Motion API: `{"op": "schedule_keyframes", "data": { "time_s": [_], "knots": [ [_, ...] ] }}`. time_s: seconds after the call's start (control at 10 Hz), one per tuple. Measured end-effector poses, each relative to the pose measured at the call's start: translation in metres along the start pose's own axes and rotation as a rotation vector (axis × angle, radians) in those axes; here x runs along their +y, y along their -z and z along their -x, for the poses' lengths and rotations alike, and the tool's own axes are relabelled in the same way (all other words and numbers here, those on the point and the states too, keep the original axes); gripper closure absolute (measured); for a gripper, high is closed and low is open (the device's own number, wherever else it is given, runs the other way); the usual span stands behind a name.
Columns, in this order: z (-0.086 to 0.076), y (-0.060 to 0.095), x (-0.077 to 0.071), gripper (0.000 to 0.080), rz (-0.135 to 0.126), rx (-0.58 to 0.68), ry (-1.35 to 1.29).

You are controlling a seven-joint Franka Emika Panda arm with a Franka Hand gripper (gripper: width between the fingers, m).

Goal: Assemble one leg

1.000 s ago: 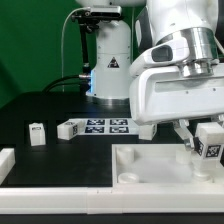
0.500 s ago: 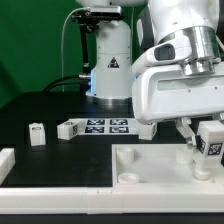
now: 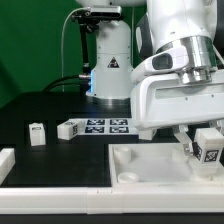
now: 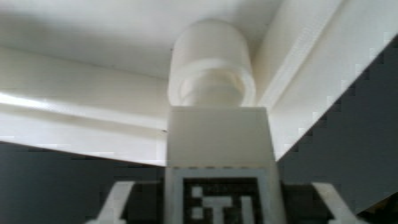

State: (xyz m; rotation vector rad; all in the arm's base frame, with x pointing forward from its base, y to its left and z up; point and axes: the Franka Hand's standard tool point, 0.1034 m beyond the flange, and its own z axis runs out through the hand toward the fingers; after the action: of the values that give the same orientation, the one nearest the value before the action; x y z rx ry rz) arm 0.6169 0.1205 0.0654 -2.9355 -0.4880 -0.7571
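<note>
My gripper [image 3: 203, 154] is shut on the leg [image 3: 209, 148], a small white peg-like block with a black-and-white tag. It holds the leg just above the near right corner of the large white square panel [image 3: 150, 165], at the exterior view's right. In the wrist view the leg [image 4: 217, 120] runs out from between my fingers [image 4: 121, 205], its rounded end close to the panel's raised edge [image 4: 89, 95]. Whether the leg's end touches the panel cannot be told.
Another small white leg [image 3: 37, 133] stands at the exterior view's left on the dark table. The marker board [image 3: 100, 126] lies behind the panel. White border rails lie at the left edge [image 3: 5, 162] and along the front [image 3: 60, 200].
My gripper has sunk a little toward the panel with the leg still in it, and the wrist has shifted slightly. The panel has shifted slightly left; the other parts have not moved.
</note>
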Motion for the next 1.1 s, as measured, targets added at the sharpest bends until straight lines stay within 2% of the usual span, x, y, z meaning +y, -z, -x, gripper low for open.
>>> {"op": "schedule_keyframes", "data": {
  "time_s": [0.3, 0.6, 0.7, 0.8, 0.9, 1.0, 1.1],
  "knots": [
    [0.0064, -0.0042, 0.008, 0.0509, 0.031, 0.087, -0.006],
    [0.0059, -0.0038, 0.007, 0.0509, 0.029, 0.081, -0.008],
    [0.006, -0.0039, 0.007, 0.0353, 0.029, 0.08, -0.008],
    [0.006, -0.0039, 0.007, 0.0353, 0.029, 0.08, -0.008],
    [0.0061, -0.0039, 0.007, 0.0228, 0.029, 0.08, -0.008],
    [0.0061, -0.004, 0.007, 0.0166, 0.029, 0.08, -0.008],
    [0.0061, -0.004, 0.007, 0.0155, 0.029, 0.08, -0.008]
  ]
}}
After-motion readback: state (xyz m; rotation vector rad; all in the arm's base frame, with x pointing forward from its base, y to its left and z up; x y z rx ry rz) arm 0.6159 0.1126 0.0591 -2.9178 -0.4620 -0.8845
